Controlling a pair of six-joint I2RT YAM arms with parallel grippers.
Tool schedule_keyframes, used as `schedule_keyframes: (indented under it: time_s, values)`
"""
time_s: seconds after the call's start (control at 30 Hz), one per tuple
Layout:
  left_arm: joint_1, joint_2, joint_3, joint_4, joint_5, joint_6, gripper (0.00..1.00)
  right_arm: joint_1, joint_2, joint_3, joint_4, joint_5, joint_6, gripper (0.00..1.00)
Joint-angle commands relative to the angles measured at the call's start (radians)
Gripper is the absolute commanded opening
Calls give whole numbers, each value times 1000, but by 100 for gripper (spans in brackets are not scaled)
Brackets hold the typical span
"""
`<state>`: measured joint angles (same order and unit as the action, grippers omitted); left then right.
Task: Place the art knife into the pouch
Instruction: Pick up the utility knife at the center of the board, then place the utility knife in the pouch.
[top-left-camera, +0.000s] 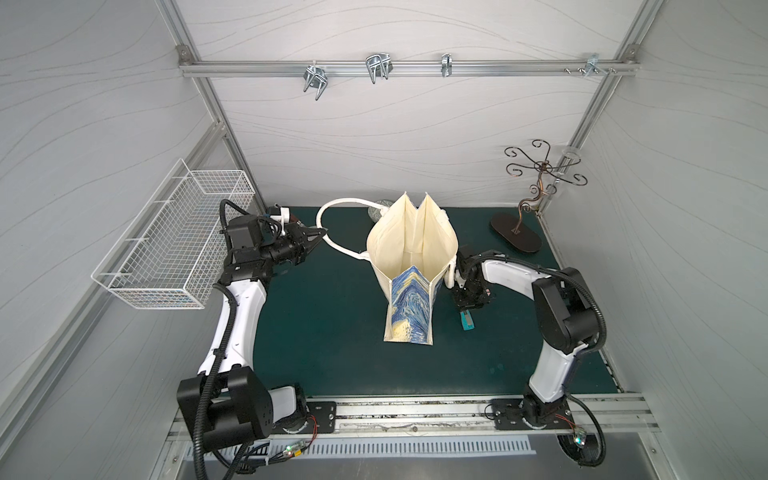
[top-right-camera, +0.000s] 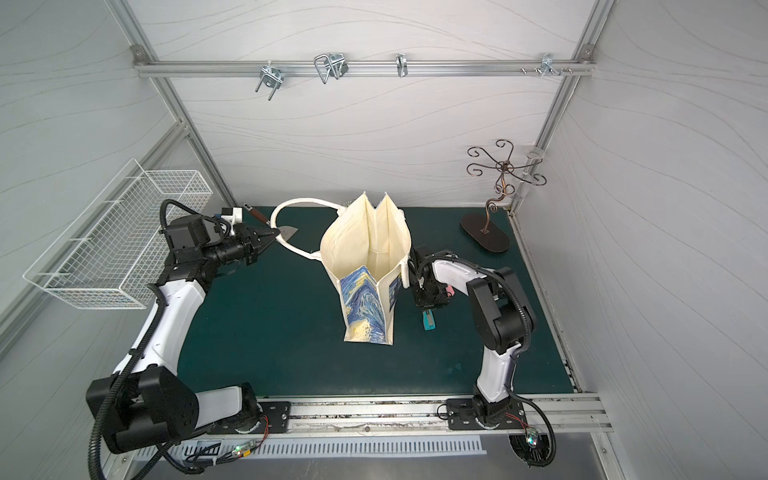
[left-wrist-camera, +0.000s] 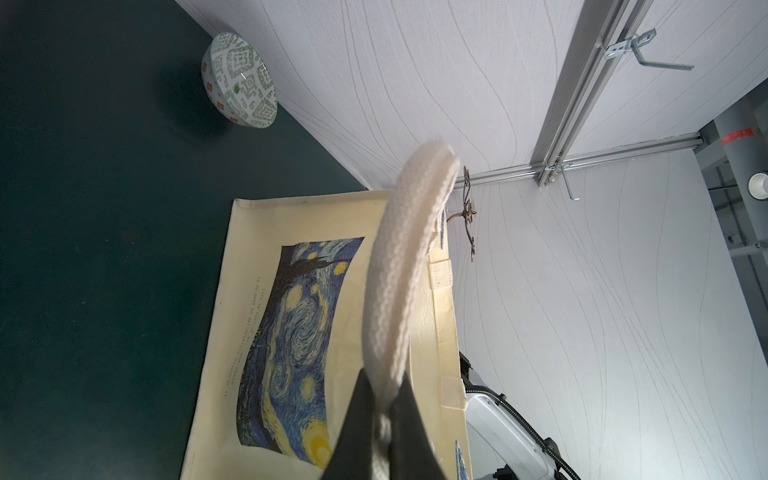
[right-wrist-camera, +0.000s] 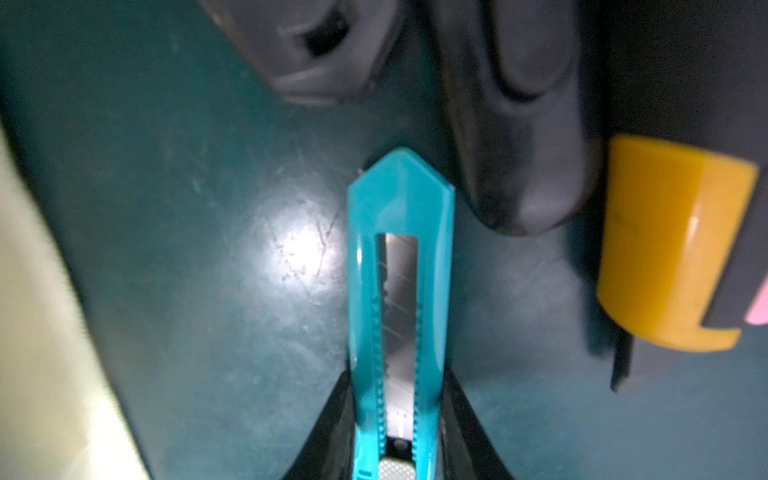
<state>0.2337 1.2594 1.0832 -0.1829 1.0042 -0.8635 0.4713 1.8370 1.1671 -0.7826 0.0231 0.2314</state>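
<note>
Down on the green mat, just right of the pouch, the right gripper stands over the art knife. Its wrist view shows both black fingers pressed against the sides of the teal body, the jaws narrowed onto it while the art knife lies flat on the mat. Close past the blade end sit a dark grey object and a yellow-capped piece, both blurred; the pouch's cream wall borders the other side. Bare mat lies open toward the robot's base. The left gripper is clamped on a white handle, and the pouch stands upright with its mouth spread. Only the left wrist view shows the patterned bowl whole.
</note>
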Motion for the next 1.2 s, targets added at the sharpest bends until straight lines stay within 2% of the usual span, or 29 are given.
schedule_keyframes:
  time_s: [0.0,0.27,0.53,0.87,1.17]
  values:
    - [-1,-14,38,47,25,3,0,13,14,-39,-24,-29,14,23]
    - [-2,-20,44,13,18,27,0,13,-106,-26,-79,-28,8,23]
    - [-2,-25,38,13,11,28,0,-48,-246,56,-169,-39,-14,24]
    - [0,-20,54,-27,14,59,0,-84,-285,381,-370,38,-63,24]
    - [-1,-20,52,-29,16,61,0,-86,-217,803,-540,70,-124,25]
